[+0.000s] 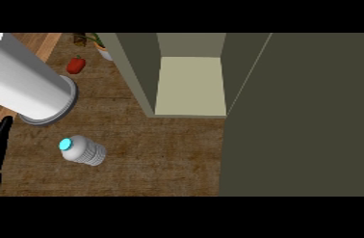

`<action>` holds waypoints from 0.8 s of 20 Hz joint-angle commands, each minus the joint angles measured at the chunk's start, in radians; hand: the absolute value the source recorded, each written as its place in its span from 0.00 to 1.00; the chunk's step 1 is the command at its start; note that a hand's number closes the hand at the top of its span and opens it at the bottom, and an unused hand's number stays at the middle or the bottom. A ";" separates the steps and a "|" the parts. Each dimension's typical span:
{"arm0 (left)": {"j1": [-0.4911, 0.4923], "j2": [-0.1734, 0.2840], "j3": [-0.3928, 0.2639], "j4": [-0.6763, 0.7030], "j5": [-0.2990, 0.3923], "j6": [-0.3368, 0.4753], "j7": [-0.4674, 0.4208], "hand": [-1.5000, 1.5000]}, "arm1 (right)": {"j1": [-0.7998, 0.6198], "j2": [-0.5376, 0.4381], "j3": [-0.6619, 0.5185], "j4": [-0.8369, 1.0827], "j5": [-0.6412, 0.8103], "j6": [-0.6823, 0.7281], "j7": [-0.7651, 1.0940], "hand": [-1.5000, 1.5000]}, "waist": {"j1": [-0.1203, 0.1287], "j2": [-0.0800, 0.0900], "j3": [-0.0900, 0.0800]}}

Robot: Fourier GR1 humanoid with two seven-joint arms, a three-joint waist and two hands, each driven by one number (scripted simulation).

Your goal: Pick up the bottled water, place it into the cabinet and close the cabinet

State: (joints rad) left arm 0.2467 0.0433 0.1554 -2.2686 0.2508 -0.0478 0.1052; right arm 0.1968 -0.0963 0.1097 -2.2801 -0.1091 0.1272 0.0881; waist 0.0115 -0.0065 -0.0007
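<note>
Nothing done yet: the bottled water (83, 151) stands on the counter (163, 155).
It sits left of the open cabinet (190, 85) and well apart from it. Of the left hand (4, 136) only a sliver shows, so its fingers can't be read. Lifting, placing and closing remain.

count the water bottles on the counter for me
1. The bottled water stands on the wooden counter at lower left, below the grey forearm and left of the open cabinet. The cabinet door could hide others.
</note>
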 commanded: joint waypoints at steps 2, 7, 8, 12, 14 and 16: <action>0.133 -0.041 -0.018 -0.169 0.103 0.023 0.112 0.00 | 0.082 -0.025 -0.004 -0.111 -0.091 0.045 0.063 0.00 | -0.007 0.002 0.001; 0.136 -0.030 -0.015 -0.364 0.088 0.107 0.281 0.00 | 0.107 -0.008 0.078 -0.268 -0.031 -0.018 0.209 0.00 | -0.004 0.000 0.001; 0.062 -0.026 -0.015 -0.276 0.069 0.117 0.265 0.00 | 0.011 -0.016 0.048 -0.271 -0.071 -0.035 0.279 0.00 | -0.007 0.004 0.001; 0.108 -0.027 -0.035 -0.344 0.059 0.121 0.286 0.00 | -0.014 -0.001 0.076 -0.291 -0.037 -0.072 0.315 0.00 | 0.001 0.002 0.000; 0.084 -0.042 -0.098 -0.311 -0.020 0.168 0.289 0.00 | 0.059 0.006 0.149 -0.312 0.005 -0.055 0.294 0.00 | -0.012 0.002 0.001; 0.129 -0.032 -0.054 -0.314 0.033 0.132 0.280 0.00 | -0.030 0.022 0.163 -0.313 0.029 -0.110 0.367 0.00 | -0.001 0.002 0.000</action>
State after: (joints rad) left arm 0.3273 0.0207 0.1057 -2.4063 0.2790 0.0759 0.3554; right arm 0.2060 -0.0863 0.2342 -2.4705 -0.1118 0.0705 0.3332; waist 0.0057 -0.0049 0.0000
